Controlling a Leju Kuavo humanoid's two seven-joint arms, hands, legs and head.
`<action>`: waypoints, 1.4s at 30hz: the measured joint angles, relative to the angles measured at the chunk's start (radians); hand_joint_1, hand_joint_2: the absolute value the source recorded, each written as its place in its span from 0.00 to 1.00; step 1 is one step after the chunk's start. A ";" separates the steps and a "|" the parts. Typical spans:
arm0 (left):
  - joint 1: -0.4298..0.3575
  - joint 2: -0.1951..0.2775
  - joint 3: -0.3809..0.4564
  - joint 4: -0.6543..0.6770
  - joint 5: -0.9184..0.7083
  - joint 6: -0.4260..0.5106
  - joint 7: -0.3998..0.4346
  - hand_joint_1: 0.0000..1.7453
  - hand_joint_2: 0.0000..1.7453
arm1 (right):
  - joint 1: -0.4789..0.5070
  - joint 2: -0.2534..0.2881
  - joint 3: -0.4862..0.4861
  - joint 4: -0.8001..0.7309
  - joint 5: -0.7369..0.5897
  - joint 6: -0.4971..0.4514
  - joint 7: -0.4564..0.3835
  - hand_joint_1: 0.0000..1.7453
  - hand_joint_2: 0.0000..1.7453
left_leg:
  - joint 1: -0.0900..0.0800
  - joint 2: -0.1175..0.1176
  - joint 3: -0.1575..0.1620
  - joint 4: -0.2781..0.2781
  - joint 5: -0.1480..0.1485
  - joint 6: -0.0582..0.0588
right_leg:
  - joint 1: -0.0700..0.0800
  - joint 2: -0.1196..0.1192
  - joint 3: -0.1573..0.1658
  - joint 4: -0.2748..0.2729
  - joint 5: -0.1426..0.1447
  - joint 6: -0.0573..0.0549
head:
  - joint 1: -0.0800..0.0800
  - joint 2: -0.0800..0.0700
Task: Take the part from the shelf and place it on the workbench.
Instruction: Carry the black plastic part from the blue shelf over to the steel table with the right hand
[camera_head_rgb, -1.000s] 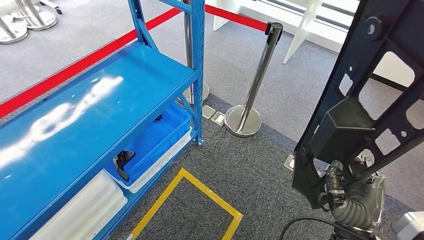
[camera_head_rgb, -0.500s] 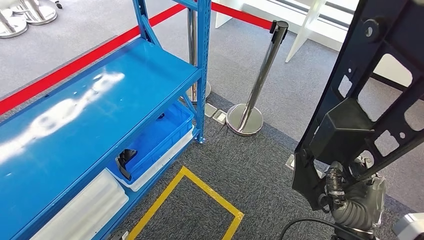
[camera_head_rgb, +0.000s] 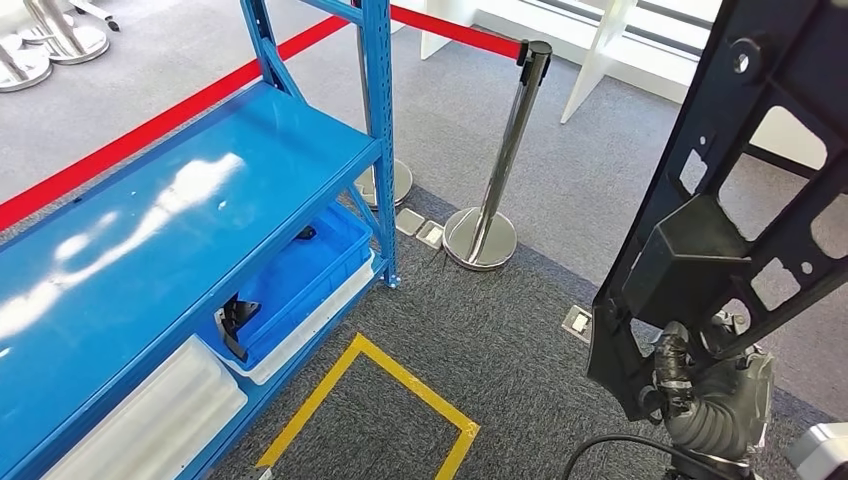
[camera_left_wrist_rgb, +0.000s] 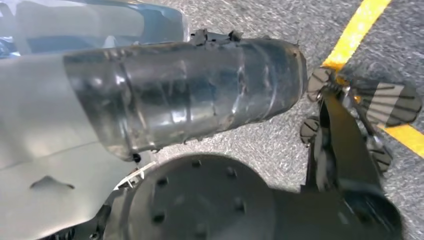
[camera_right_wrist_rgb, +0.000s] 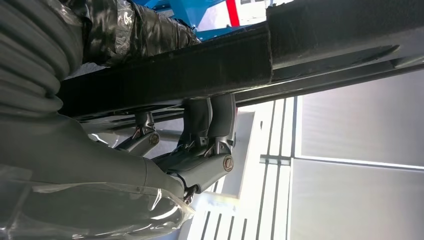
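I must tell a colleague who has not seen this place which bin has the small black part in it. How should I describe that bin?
Find the blue shelf rack on the left and look under its big top shelf, at the lower level near the corner post. The blue bin stands there, nested in a white tray, with a small black part at its near end. The clear bin beside it is colourless.

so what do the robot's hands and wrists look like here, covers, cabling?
The right hand has dark fingers with metal pivot pins, a grey ribbed cover behind them, and clear plastic film over the wrist. In the head view the same ribbed grey cover sits above a black cable. The left hand is dark, with ribbed fingertip pads; its forearm is wrapped in glossy film.
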 joint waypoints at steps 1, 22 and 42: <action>-0.001 0.000 -0.001 0.000 0.000 0.000 0.000 0.00 0.00 | 0.000 0.000 0.000 0.000 0.001 0.000 0.000 1.00 1.00 | -0.001 -0.001 0.012 -0.023 0.003 0.006 | 0.000 0.000 -0.007 0.014 -0.007 0.004 | 0.000 0.000; -0.002 -0.015 -0.020 0.000 0.000 -0.001 0.001 0.00 0.00 | -0.010 -0.015 0.011 0.002 0.071 -0.002 0.040 1.00 1.00 | 0.028 -0.060 -0.026 -0.027 0.010 -0.009 | -0.025 0.018 0.020 -0.067 0.029 0.020 | 0.002 0.000; -0.008 -0.004 -0.021 0.000 0.000 0.002 0.004 0.00 0.00 | -0.005 -0.019 0.016 0.000 0.071 0.000 0.046 1.00 1.00 | 0.005 -0.045 -0.008 -0.046 0.028 0.039 | -0.039 -0.005 -0.124 0.308 -0.160 0.063 | 0.006 0.000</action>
